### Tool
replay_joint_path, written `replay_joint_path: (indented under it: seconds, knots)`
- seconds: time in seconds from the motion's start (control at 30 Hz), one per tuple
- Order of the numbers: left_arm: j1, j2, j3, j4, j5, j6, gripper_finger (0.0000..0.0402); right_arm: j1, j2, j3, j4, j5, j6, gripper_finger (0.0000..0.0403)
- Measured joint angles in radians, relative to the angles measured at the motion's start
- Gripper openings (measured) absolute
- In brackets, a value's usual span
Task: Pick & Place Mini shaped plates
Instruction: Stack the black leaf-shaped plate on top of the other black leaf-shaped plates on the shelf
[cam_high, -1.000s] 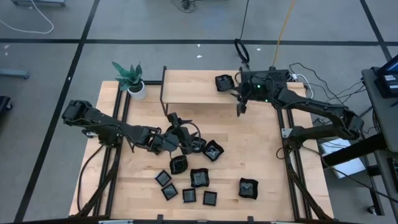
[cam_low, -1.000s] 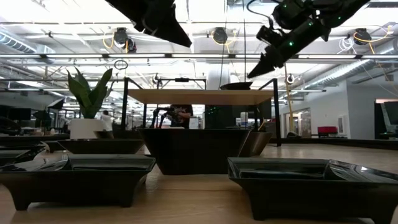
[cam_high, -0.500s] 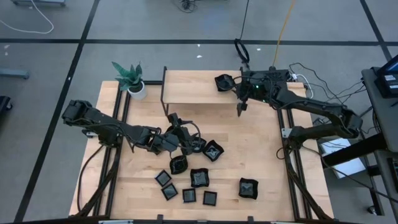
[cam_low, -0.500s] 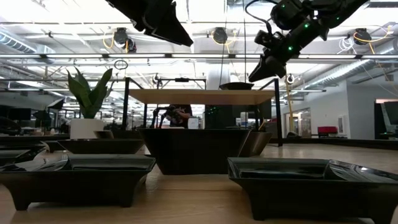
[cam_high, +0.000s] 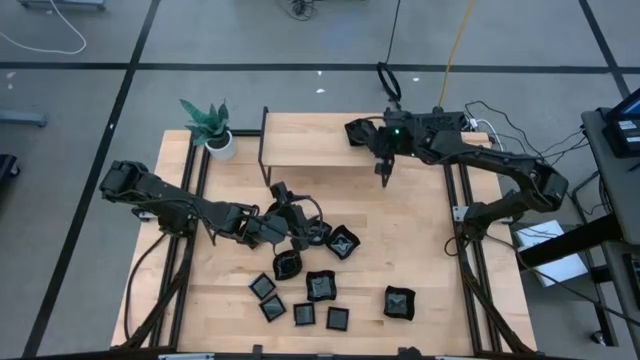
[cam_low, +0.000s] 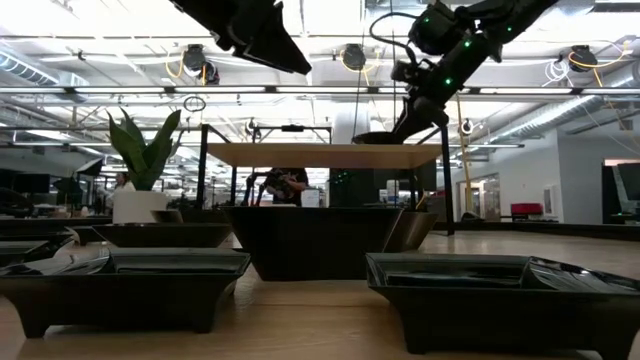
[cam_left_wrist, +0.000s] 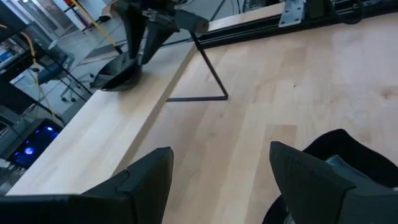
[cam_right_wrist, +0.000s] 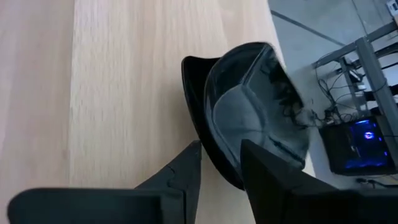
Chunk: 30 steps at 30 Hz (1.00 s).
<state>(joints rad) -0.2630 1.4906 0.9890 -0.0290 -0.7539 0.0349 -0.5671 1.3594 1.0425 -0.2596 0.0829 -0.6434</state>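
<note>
Nearest, toward 6 o'clock on the table (cam_high: 420, 240), most of the mini shaped plates (cam_high: 320, 286) are seen scattered in a loose cluster, several just beside one another, with one (cam_high: 400, 302) set apart toward 5 o'clock. Just beyond them, near the table's middle, the left gripper (cam_left_wrist: 221, 152) is held above the cluster's far edge with its fingers spread wide and nothing between them; a plate (cam_left_wrist: 339, 155) lies just beside one finger. Bare wood is left from 3 to 4 o'clock, between the cluster and the table's side rail. Farther off, toward 12 o'clock, a raised shelf (cam_high: 310, 140) is stood on thin dark legs. At its 1 o'clock end one rounded plate (cam_right_wrist: 249, 106) rests close to the shelf's edge, and the right gripper (cam_right_wrist: 221, 149) is set at it with its fingers only narrowly parted, one on either side of the rim. The remainder of the shelf top is bare wood. A potted plant (cam_high: 208, 122) is placed at 11 o'clock.
</note>
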Motion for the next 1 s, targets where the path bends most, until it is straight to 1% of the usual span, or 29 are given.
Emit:
replay_joint_path:
  seconds: [0.13, 0.3, 0.37, 0.6, 0.77, 1.0]
  knots:
    - [0.000, 0.000, 0.000, -0.004, 0.012, 0.000, 0.0269, 0.000, 0.000, 0.002, -0.002, 0.001, -0.013, 0.0079]
    - [0.000, 0.000, 0.000, -0.005, 0.017, 0.000, 0.0269, 0.006, -0.014, 0.002, -0.005, 0.002, -0.016, 0.0021]
    - [0.000, 0.000, 0.000, -0.005, 0.017, 0.000, 0.0269, 0.011, -0.019, 0.002, -0.013, 0.006, -0.016, 0.0006]
    - [0.000, 0.000, 0.000, -0.005, 0.021, 0.000, 0.0269, 0.041, -0.021, 0.002, -0.006, 0.104, -0.024, 0.0001]
    - [0.000, 0.000, 0.000, -0.005, 0.021, 0.000, 0.0269, 0.065, -0.021, 0.002, 0.002, 0.104, -0.021, 0.0001]
    - [0.000, 0.000, 0.000, -0.005, 0.022, 0.001, 0.0269, 0.091, -0.021, 0.002, 0.032, 0.104, 0.027, 0.0001]
